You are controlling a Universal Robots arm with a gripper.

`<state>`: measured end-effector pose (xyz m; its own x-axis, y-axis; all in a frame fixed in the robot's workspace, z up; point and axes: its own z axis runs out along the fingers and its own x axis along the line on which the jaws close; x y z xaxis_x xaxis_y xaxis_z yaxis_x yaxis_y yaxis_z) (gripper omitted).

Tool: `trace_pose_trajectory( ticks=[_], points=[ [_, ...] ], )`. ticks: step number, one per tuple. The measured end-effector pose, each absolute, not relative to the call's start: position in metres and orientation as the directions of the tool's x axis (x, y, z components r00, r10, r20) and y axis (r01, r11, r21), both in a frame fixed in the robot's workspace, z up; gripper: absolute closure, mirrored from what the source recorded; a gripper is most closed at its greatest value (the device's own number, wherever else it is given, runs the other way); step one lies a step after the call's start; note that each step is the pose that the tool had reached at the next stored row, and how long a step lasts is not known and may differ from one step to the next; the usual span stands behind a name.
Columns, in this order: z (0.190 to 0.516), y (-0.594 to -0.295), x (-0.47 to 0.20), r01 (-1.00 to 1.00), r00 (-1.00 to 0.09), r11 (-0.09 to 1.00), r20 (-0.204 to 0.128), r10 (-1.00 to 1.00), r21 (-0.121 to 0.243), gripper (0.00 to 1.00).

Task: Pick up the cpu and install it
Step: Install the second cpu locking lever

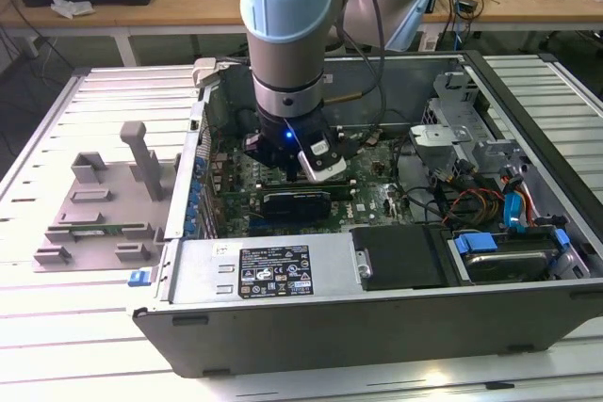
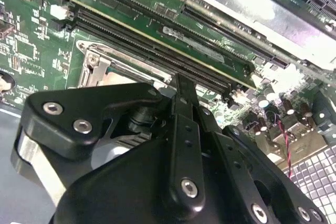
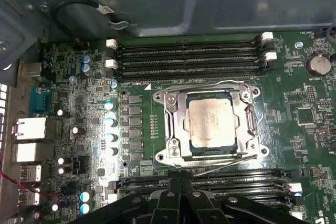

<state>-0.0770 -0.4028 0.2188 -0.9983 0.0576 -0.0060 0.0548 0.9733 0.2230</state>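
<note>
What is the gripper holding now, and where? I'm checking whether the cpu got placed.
Nothing seems held: the cpu lies in the socket, apart from the gripper.

Open computer case, motherboard exposed, directly below the pincer. Memory slots just beyond it. Grey plastic tray with upright blocks, well apart from the pincer on the exterior view's left.

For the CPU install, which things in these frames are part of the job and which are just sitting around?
Part of the job:
- cpu, lying in the motherboard socket
- hand, above the board beside the socket

Just lying about:
- grey plastic tray outside the case
- memory slots
- power supply
- drive cage
</note>
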Motion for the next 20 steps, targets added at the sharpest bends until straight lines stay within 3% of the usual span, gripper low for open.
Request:
trace_pose_trajectory(
  ticks=[6,20],
  points=[
    [0.215,-0.405,-0.078,0.052,-0.998,0.963,-0.006,0.055,0.266,0.89],
    [0.197,-0.405,-0.083,0.048,-0.999,0.949,-0.005,0.053,0.312,0.89]
  ],
)
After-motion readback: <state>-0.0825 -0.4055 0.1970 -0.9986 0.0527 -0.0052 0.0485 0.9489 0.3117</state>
